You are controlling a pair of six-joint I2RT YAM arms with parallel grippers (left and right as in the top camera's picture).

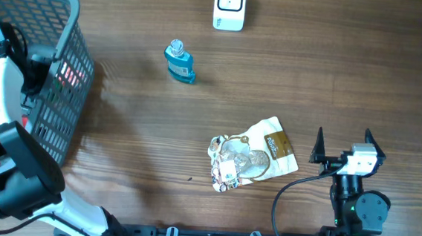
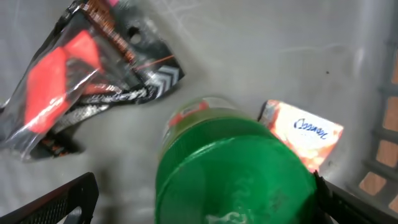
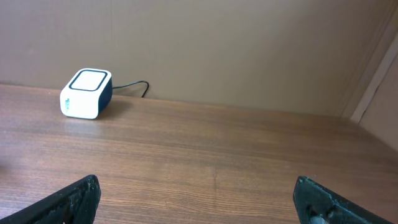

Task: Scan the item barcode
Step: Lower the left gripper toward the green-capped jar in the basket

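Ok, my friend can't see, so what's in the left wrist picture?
A green round container fills the middle, between the left gripper's open fingers. A red packet lies upper left, an orange packet at right, all inside the basket.

Pointing the left gripper steeply downward, 2 jaws spread wide; holding the right gripper level and higher, jaws equally wide.

Blue script is being displayed on a small white packet, but no word is being resolved
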